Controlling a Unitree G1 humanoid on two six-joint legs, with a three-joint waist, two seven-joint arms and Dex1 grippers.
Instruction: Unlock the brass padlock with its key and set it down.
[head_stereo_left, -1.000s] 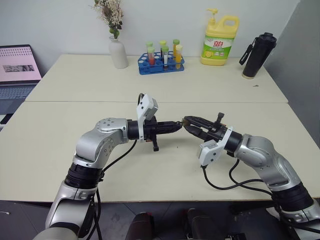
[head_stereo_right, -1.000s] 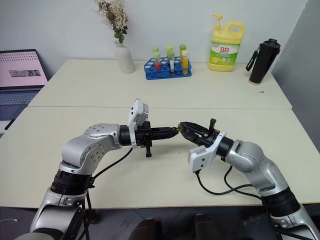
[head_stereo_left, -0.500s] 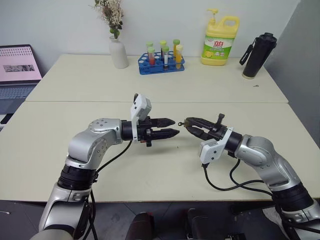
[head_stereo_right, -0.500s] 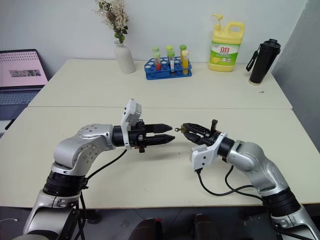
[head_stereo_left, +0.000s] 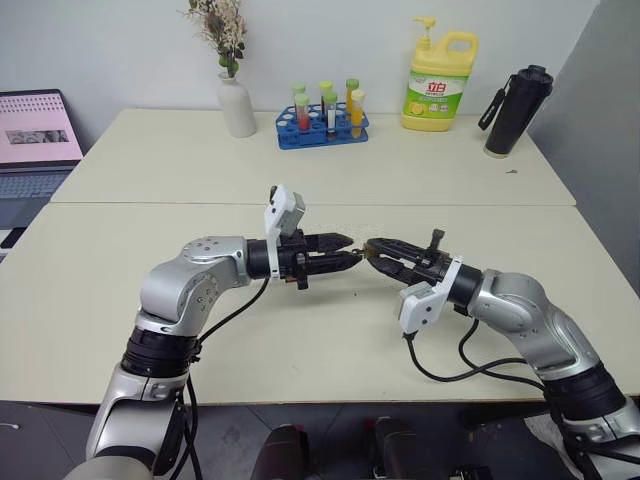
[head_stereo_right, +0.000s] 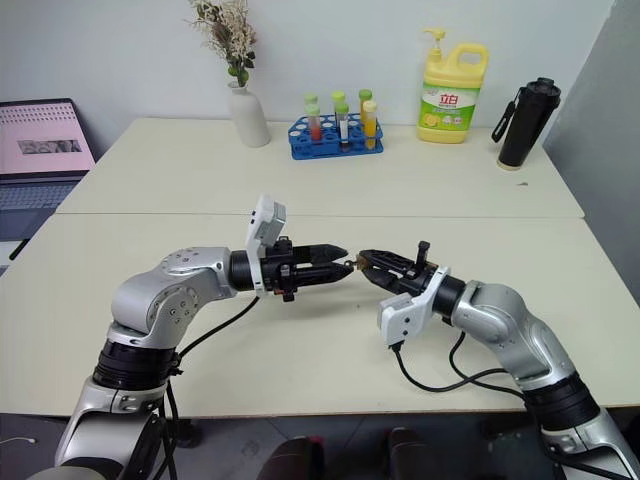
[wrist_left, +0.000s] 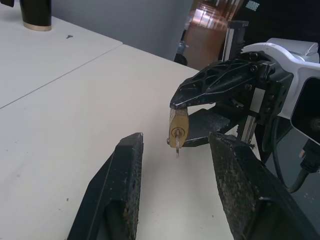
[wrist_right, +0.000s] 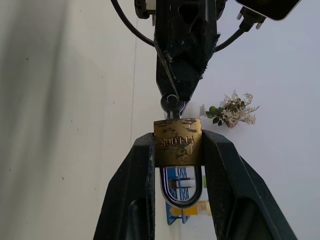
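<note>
— Brass is what catches the eye first: the padlock (wrist_right: 177, 142) sits pinched between the two black fingers of the right gripper (head_stereo_left: 374, 251), held up above the table (head_stereo_left: 300, 340) near its middle.

— And the key (wrist_right: 171, 105)?

— Stuck in the bottom of the lock body, its ring head poking out toward the left gripper (head_stereo_left: 347, 250) (in the left wrist view you see just the keyhole face and a thin sliver of metal hanging beneath it). The shackle loops out the other end, back between the right fingers.

— Is the left one gripping anything?

— No. Its fingers (wrist_left: 117, 185) stand apart, with the lock and key just ahead of the gap and touching neither one.

— Anything else about?

— A rack of test tubes (head_stereo_left: 324, 115) at twelve o'clock from the lock, a white vase (head_stereo_left: 237, 105) at eleven, a yellow soap bottle (head_stereo_left: 440, 80) at one, a black flask (head_stereo_left: 515, 110) further round toward two.
</note>
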